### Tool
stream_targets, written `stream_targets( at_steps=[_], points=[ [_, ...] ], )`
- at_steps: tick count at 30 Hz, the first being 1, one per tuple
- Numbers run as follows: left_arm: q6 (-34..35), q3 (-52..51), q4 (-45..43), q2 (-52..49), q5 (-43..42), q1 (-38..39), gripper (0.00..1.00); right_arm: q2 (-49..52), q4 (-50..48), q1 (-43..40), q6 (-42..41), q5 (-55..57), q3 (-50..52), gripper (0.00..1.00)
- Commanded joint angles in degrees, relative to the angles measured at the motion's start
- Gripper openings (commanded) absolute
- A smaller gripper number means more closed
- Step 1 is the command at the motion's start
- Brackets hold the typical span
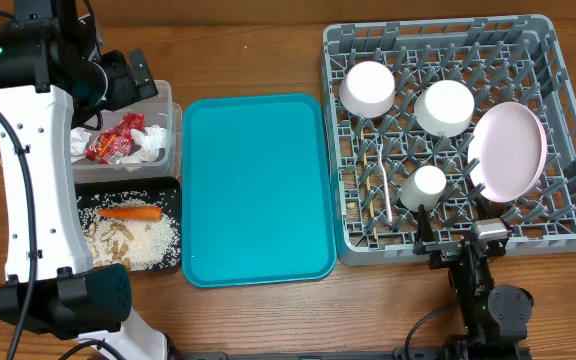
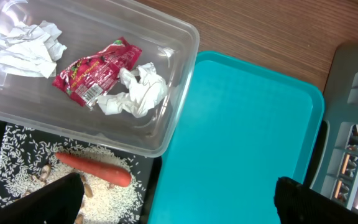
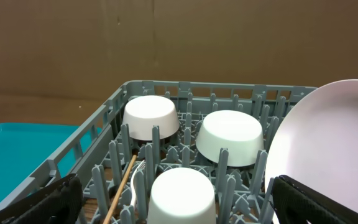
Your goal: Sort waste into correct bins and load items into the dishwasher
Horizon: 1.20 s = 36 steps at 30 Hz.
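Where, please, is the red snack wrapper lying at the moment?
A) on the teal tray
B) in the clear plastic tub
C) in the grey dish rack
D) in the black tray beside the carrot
B: the red snack wrapper lies inside the clear tub, among the crumpled white napkins.

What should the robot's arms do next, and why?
Probably draw both arms back: napkins and wrapper lie in the clear tub, carrot in the black tray, bowls, cup and plate in the rack, and left end effector and right end effector stand open, empty.
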<state>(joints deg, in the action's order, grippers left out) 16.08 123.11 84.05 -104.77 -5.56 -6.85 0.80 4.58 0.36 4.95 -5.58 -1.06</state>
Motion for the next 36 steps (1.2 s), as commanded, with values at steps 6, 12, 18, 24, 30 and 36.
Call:
stream_targets(
  at_steps=[6, 12, 18, 24, 30, 36],
  points=[
    [-0.2, 0.7, -0.1, 0.1, -0.2, 0.1, 1.00, -0.6, -0.2, -0.2, 0.4, -0.1, 0.6, 1.00],
    [-0.2, 0.7, -0.1, 0.1, -0.2, 0.1, 1.00, -0.6, -0.2, -0.2, 0.4, -0.1, 0.6, 1.00],
    [-0.2, 0.7, -0.1, -0.3, -0.1, 0.1, 1.00, -0.6, -0.2, -0.2, 0.4, -0.1, 0.6, 1.00],
    [-0.2, 0.7, -0.1, 0.4, -0.2, 0.1, 1.00, -0.6, -0.2, -0.2, 0.4, -0.1, 0.6, 1.00],
    [-0.2, 0.7, -0.1, 5.9, -0.2, 0.2, 1.00, -0.6, -0.2, -0.2, 0.4, -0.1, 0.6, 1.00],
    [-0.2, 0.7, -0.1, 16.4, -0.2, 0.2, 1.00, -0.6, -0.2, -0.2, 0.5, -0.1, 0.6, 1.00]
  ],
)
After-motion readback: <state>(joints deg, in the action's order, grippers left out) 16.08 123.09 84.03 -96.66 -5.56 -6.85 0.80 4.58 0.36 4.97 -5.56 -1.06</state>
